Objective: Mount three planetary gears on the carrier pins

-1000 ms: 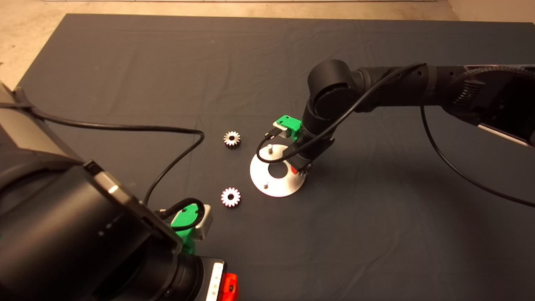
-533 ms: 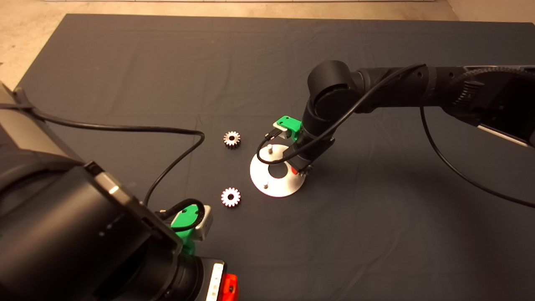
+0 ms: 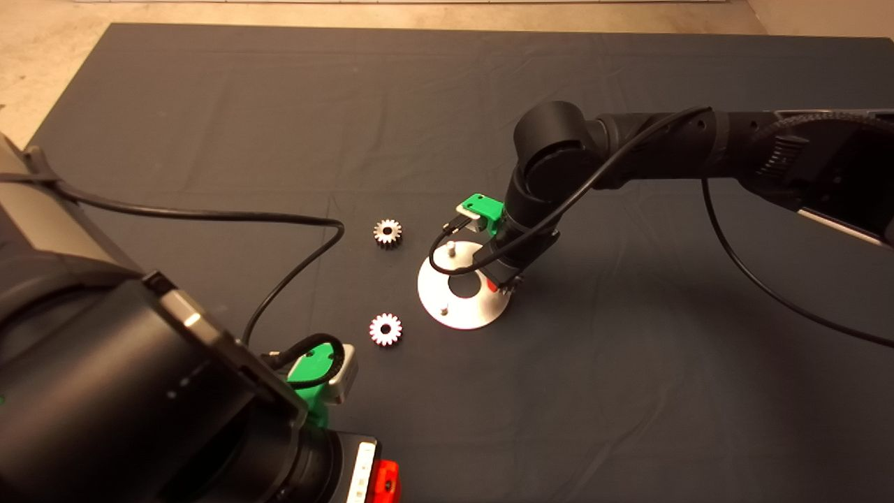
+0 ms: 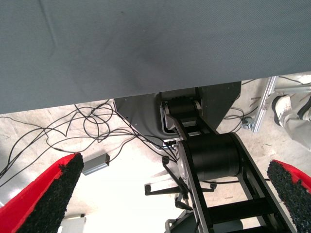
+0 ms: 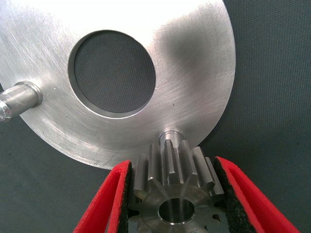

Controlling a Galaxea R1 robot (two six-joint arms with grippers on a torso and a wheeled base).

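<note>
In the right wrist view, my right gripper (image 5: 173,167) is shut on a silvery planetary gear (image 5: 177,194), held just over a carrier pin (image 5: 170,136) at the rim of the shiny disc (image 5: 194,68). A second pin (image 5: 17,99) stands across the centre hole. From the head camera, the right gripper (image 3: 501,283) is at the disc's (image 3: 457,314) right edge, with two bare pins (image 3: 451,246) (image 3: 443,308) showing. Two loose gears (image 3: 387,231) (image 3: 385,329) lie flat on the mat left of the disc. My left gripper (image 3: 383,480) is parked at the lower left, open (image 4: 175,164).
A black cable (image 3: 293,265) loops over the mat left of the gears. The right arm (image 3: 628,154) reaches in above the mat. The left wrist view shows the mat's edge (image 4: 146,92), floor cables and the robot's base (image 4: 209,155).
The left arm at the lower left has stayed in place. The right gripper still holds the gear at the same spot over the disc's right edge.
</note>
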